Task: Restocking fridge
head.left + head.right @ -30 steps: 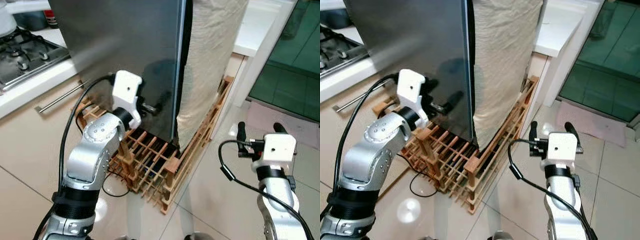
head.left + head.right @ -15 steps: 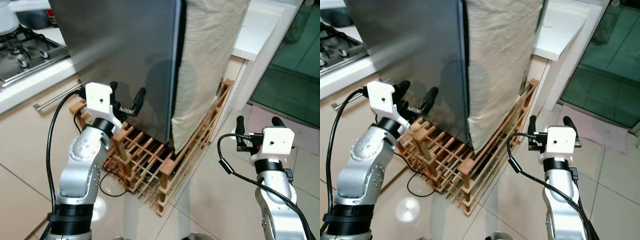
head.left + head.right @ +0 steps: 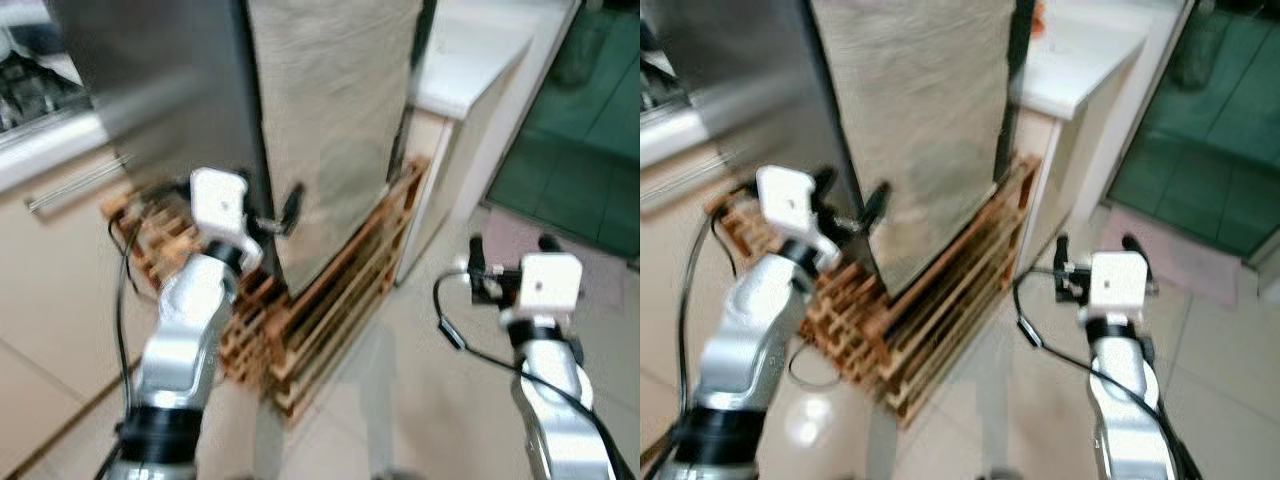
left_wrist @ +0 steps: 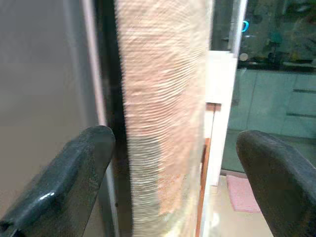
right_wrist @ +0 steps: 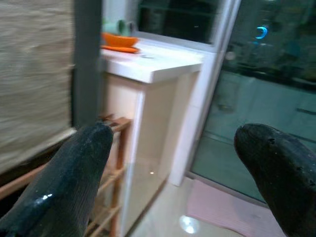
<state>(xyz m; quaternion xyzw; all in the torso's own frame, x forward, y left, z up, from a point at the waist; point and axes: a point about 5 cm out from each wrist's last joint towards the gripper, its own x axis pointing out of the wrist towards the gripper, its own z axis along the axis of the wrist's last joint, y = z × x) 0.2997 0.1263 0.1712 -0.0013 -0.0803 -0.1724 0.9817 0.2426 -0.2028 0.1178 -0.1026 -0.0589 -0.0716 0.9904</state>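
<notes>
Both end effectors [image 3: 275, 212] [image 3: 508, 255] raised, fingers spread

head cams look down from above at the fridge [image 3: 170, 90] corner and wooden rack [image 3: 320, 300], pretty blurry; each wrist cam looks out along its own fingers, left one close to the fridge edge

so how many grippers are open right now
2. The left gripper is open at the fridge door's edge, by the beige cloth. The right gripper is open over the floor, apart from the wooden rack.
</notes>
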